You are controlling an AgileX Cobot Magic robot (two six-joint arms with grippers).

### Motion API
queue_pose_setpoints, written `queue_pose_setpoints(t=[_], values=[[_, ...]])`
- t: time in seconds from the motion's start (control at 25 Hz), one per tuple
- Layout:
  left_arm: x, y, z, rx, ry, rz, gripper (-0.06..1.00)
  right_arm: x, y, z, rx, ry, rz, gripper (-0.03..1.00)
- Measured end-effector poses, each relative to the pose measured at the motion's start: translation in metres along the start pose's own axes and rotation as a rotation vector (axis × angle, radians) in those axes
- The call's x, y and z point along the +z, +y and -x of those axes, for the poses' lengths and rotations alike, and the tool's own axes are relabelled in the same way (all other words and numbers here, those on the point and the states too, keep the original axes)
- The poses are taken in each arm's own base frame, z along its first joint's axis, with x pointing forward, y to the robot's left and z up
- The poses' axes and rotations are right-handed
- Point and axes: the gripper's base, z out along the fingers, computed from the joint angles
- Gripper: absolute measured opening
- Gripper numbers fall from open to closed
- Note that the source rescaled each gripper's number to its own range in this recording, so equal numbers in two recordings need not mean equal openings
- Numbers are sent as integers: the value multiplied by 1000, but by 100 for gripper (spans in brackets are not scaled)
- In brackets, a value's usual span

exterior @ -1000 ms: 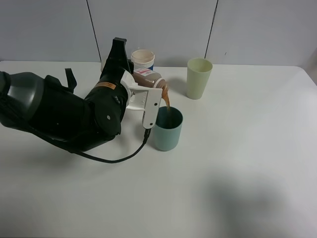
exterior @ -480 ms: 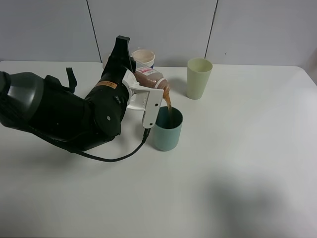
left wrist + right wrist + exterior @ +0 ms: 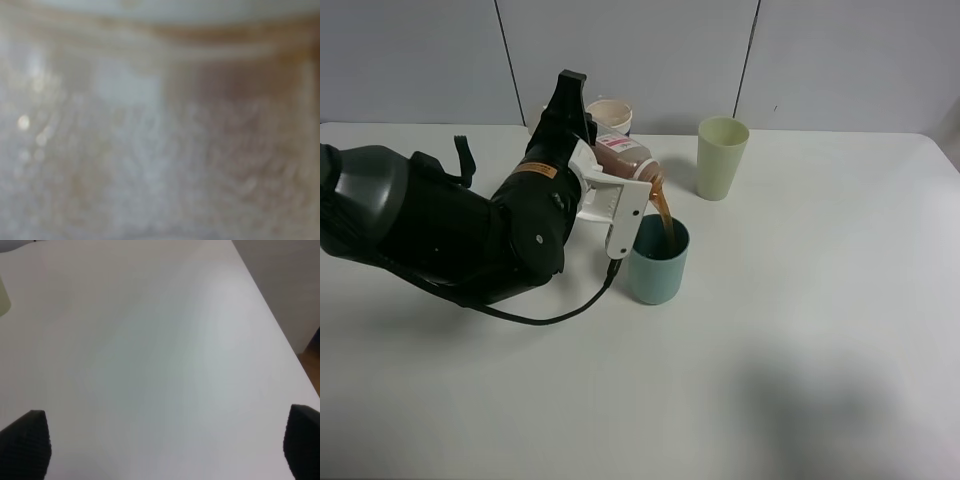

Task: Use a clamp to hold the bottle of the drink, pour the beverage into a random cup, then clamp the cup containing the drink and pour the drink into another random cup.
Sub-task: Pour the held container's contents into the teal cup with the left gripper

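On the left of the exterior high view, my left arm (image 3: 450,240) reaches in over the white table (image 3: 820,350). Its left gripper (image 3: 618,192) is clamped tight on the drink bottle (image 3: 623,157), which is tipped far over with its mouth pointing right and down. The left wrist view shows only a blur of the bottle's side pressed up against the lens.

Just beyond the arm, at the far edge, a white cup (image 3: 610,110) is partly hidden. From the bottle's mouth, a brown stream (image 3: 666,212) falls into the teal cup (image 3: 658,265), entering close to the middle of its far rim. Farther right and back stands an empty-looking pale green cup (image 3: 722,158), apart from the rest.

The right gripper (image 3: 164,444) appears only in its own wrist view, fingers spread wide over bare table, holding nothing.

The risks, as I judge them: the stream lands near the rim, so a steeper tilt or a small drift could send drink down the outside. The white finger hangs just beside the teal cup and could nudge it over. I cannot see the fill level, so overfilling is possible.
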Motion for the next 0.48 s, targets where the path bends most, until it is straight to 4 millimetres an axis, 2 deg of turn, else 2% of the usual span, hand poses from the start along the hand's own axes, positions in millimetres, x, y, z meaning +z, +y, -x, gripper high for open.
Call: queue_pose_setpoints(t=[0.48], values=[[0, 4, 1, 24, -12, 48, 2, 0, 0, 0, 0, 0, 0, 76]])
